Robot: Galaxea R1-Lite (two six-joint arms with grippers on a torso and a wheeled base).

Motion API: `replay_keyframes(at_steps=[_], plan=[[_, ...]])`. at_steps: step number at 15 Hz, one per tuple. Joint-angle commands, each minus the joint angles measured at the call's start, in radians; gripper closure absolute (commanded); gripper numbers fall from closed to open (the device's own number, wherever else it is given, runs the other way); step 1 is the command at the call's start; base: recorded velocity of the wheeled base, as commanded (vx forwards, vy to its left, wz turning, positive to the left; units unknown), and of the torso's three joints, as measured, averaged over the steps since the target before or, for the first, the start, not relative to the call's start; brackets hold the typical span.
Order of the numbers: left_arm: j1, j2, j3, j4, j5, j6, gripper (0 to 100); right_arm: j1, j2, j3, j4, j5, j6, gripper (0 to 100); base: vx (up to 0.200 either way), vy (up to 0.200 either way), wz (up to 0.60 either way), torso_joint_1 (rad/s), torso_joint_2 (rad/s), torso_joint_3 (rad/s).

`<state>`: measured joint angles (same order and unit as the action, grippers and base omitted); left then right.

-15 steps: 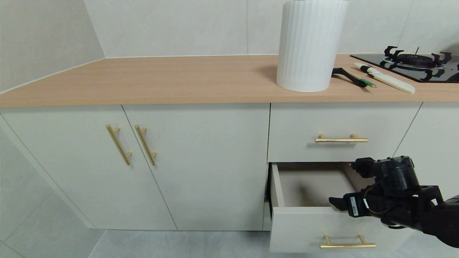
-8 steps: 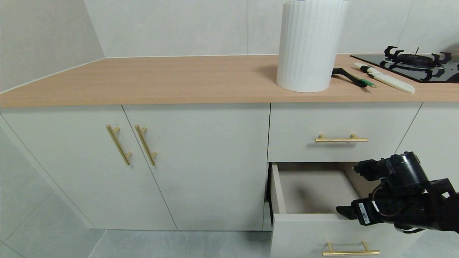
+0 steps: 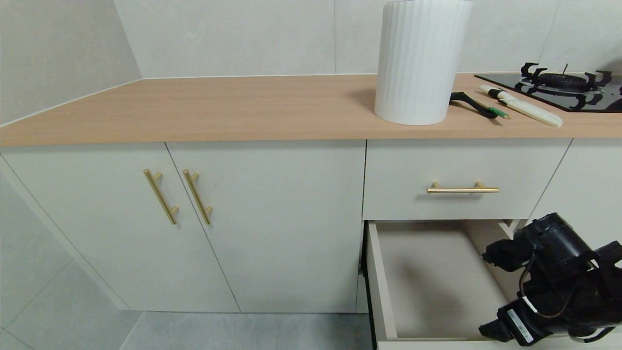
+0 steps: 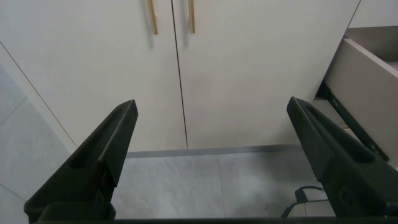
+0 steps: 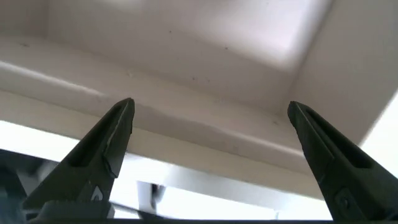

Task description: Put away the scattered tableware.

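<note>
Jaws gaped wide and empty on both arms: right gripper (image 3: 490, 293) at the near front of the open drawer (image 3: 376, 272), left gripper (image 4: 211, 106) facing the cupboard doors (image 4: 249, 68). Opening was still under way; the next move would call for rising to the knife (image 3: 522, 112) and black-handled utensil (image 3: 474, 104), far right on the bench (image 3: 243, 107)

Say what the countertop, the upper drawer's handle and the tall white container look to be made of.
The countertop looks like wood or wood-look laminate, matte, with fine straight grain running along it. The handle seems to be metal in a brushed brass-coloured finish: a thin bar with a soft sheen. The container is matte white with vertical ribs. It could be plastic or ceramic; the look leaves that open.
</note>
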<state>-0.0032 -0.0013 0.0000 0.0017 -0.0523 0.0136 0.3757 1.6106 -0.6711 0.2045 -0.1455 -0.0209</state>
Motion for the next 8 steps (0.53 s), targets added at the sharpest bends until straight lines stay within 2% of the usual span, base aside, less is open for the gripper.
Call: replay_keyframes(at_steps=[1, 4, 8], plan=[[0.000, 0.001, 0.000, 0.000, 0.000, 0.000, 0, 0.032, -0.041, -0.013, 0.062, 0.000, -0.010, 0, 0.000, 0.000, 0.00, 0.000, 0.00, 0.000], [0.000, 0.001, 0.000, 0.000, 0.000, 0.000, 0, 0.054, -0.046, -0.024, 0.188, 0.001, -0.062, 0, 0.000, 0.000, 0.00, 0.000, 0.00, 0.000], [0.000, 0.001, 0.000, 0.001, 0.000, 0.000, 0, 0.083, -0.046, -0.025, 0.286, 0.004, -0.097, 0, 0.000, 0.000, 0.00, 0.000, 0.00, 0.000]])
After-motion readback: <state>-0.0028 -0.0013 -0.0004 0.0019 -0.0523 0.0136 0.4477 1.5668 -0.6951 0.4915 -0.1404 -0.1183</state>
